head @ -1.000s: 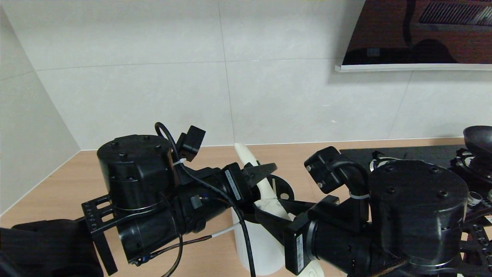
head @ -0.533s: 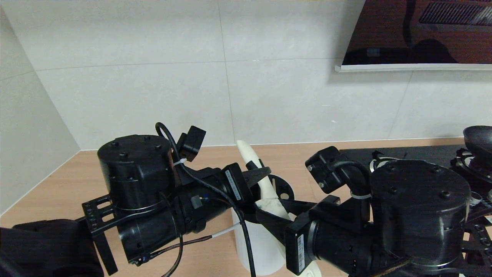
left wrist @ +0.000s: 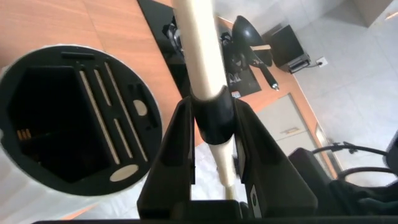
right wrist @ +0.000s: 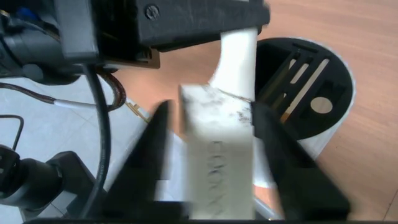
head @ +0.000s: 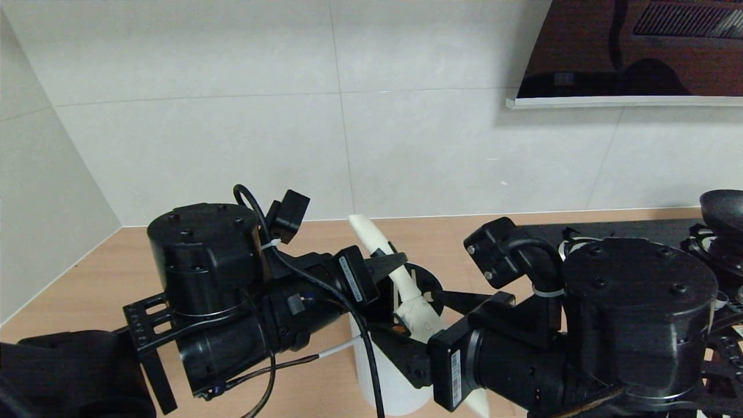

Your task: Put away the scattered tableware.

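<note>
Cream long-handled utensil [head: 371, 238] clamped by left fingers [left wrist: 177, 143]; right fingers [head: 464, 301] spread. Tilted, may miss slots of white cylindrical holder [head: 400, 386], centre-bottom.

The type of the cream-white long-handled utensil [head: 371, 239] cannot be told. In the head view its lower end is cut off by the frame edge at 5 o'clock, and its upper half is partly covered by the left claw [head: 392, 264]. In the left wrist view its shaft is cropped by the picture's edge. In the right wrist view its broad part is smeared by blur, as are the fingers [right wrist: 149, 155] of the right claw [right wrist: 212, 115]. The white cylindrical holder with a black slotted top [head: 399, 390] is largely masked by both arms at 6 o'clock, and its base is just inside the frame.
</note>
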Motion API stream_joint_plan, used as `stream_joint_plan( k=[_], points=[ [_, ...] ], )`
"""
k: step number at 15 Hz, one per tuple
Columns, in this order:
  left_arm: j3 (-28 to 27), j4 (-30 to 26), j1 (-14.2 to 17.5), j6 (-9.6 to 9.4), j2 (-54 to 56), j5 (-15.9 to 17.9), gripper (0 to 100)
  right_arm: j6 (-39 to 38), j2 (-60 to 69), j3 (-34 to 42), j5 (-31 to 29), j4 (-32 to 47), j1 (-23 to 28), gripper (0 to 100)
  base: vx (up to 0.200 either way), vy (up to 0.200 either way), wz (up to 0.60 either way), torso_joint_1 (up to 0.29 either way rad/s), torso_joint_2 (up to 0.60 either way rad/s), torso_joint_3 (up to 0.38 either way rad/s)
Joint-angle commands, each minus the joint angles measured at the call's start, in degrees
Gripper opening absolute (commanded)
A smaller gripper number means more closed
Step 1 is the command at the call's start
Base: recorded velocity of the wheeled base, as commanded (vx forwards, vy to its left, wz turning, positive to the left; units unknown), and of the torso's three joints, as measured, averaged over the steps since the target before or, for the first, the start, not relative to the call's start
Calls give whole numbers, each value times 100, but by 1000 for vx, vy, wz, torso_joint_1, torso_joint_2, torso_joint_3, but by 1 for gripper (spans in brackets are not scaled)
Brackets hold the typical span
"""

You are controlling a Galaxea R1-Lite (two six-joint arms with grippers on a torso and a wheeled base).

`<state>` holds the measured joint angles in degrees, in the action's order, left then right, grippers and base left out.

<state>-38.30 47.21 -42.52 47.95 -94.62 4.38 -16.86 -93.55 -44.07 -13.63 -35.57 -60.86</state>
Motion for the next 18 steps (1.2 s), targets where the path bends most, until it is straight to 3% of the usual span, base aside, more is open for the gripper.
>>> stream_joint_plan(
  k=[1, 5, 7, 10, 11, 14, 17, 18],
  points=[
    [-2, 16, -2, 4, 49, 2, 0, -2, 21, 4, 1, 6, 12, 100, 0, 0, 0, 0, 0, 0],
    [-142, -160, 33, -5, 146, -16, 0, 16, 144, 12, 1, 6, 179, 100, 0, 0, 0, 0, 0, 0],
    [-388, -722, 192, -84, 454, -25, 0, 34, 311, -5, 9, 15, 452, 100, 0, 0, 0, 0, 0, 0],
    [-872, -1584, 332, -286, 823, -490, 0, 95, 504, -32, 18, 24, 786, 100, 0, 0, 0, 0, 0, 0],
    [-1162, -1900, 341, -558, 884, -1053, 0, 139, 619, -32, 18, 24, 1014, 100, 0, 0, 0, 0, 0, 0],
    [-1443, -2085, 332, -1156, 946, -1967, 0, 174, 689, -40, 45, 24, 1287, 100, 0, 0, 0, 0, 0, 0],
    [-1601, -2612, 192, -1525, 1139, -2415, 0, 183, 680, -40, 45, 24, 1322, 100, 0, 0, 0, 0, 0, 0],
    [-1663, -2805, 156, -1894, 1289, -2529, 0, 183, 680, -40, 45, 24, 1322, 100, 0, 0, 0, 0, 0, 0]
  ],
)
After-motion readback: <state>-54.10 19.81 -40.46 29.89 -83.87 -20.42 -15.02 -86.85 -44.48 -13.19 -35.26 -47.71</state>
